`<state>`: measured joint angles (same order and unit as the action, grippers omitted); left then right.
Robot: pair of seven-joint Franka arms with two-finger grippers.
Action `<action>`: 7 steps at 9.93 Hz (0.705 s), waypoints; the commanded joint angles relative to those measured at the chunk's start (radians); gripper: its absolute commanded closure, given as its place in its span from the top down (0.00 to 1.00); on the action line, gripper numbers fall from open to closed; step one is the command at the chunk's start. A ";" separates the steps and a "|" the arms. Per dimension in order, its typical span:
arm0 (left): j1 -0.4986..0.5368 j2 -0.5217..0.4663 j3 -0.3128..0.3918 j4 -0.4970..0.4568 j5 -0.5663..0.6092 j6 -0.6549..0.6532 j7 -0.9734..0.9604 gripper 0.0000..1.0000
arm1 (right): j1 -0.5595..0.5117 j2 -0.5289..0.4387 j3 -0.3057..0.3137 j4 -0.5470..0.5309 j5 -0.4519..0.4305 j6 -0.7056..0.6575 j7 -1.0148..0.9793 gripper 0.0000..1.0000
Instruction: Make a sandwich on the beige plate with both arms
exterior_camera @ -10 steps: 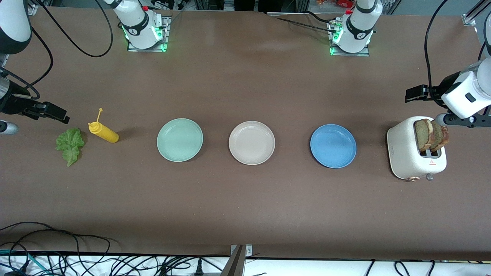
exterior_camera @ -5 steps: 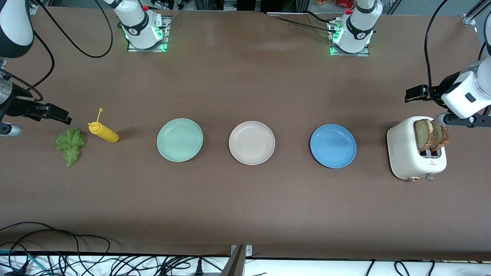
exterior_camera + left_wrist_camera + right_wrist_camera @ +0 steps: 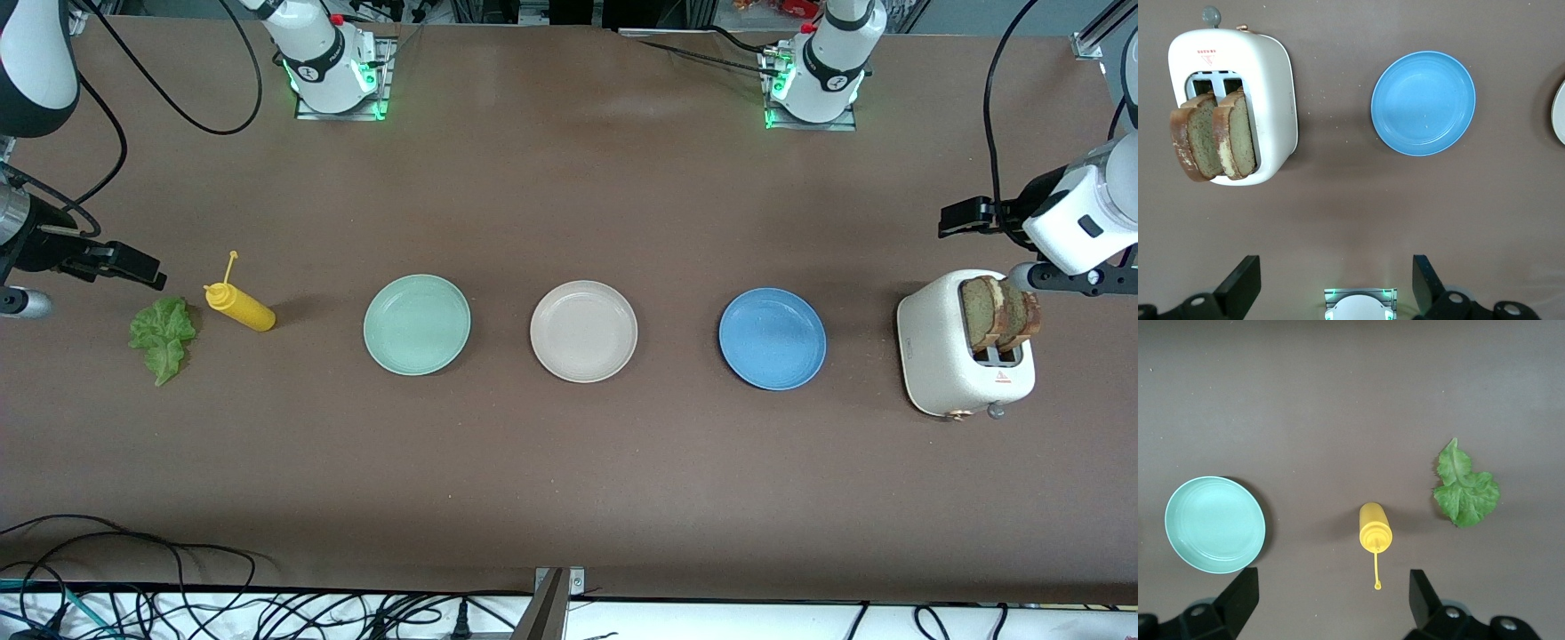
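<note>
The beige plate (image 3: pixel 583 331) lies empty at the table's middle; its edge shows in the left wrist view (image 3: pixel 1561 112). Two brown bread slices (image 3: pixel 1000 313) stand in a white toaster (image 3: pixel 942 356) at the left arm's end, also in the left wrist view (image 3: pixel 1215 137). A green lettuce leaf (image 3: pixel 163 335) lies flat at the right arm's end, also in the right wrist view (image 3: pixel 1466 487). My left gripper (image 3: pixel 1336 287) is open and empty, high above the table beside the toaster. My right gripper (image 3: pixel 1331 603) is open and empty, high above the table near the bottle and lettuce.
A yellow squeeze bottle (image 3: pixel 238 307) stands upright between the lettuce and a mint-green plate (image 3: pixel 416 324). A blue plate (image 3: pixel 772 338) sits between the beige plate and the toaster. Cables hang off the table edge nearest the front camera.
My right gripper has not moved. The left arm and all objects have not moved.
</note>
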<state>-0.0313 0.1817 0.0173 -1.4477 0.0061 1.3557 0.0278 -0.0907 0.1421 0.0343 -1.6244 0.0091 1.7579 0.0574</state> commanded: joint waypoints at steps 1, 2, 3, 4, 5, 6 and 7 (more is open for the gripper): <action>-0.001 0.012 -0.005 0.023 0.023 -0.007 0.023 1.00 | -0.014 0.001 0.004 0.026 0.008 -0.012 -0.007 1.00; -0.001 0.012 -0.005 0.023 0.023 -0.007 0.023 1.00 | -0.014 -0.001 -0.002 0.029 0.005 -0.012 -0.008 1.00; -0.001 0.012 -0.005 0.023 0.023 -0.007 0.023 1.00 | -0.014 0.001 -0.002 0.031 0.003 -0.012 -0.007 1.00; -0.001 0.012 -0.005 0.023 0.023 -0.007 0.023 1.00 | -0.012 0.002 -0.002 0.031 0.003 -0.012 -0.005 1.00; -0.001 0.012 -0.005 0.023 0.023 -0.007 0.023 1.00 | -0.012 0.002 -0.002 0.029 0.002 -0.012 -0.005 1.00; -0.001 0.012 -0.005 0.023 0.023 -0.007 0.023 1.00 | -0.012 0.001 -0.001 0.031 0.002 -0.012 -0.007 1.00; -0.001 0.012 -0.005 0.023 0.023 -0.007 0.023 1.00 | -0.012 0.002 -0.001 0.029 0.002 -0.012 -0.008 1.00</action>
<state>-0.0313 0.1821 0.0173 -1.4477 0.0061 1.3557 0.0278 -0.0926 0.1416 0.0258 -1.6103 0.0091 1.7579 0.0574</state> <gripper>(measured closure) 0.000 0.000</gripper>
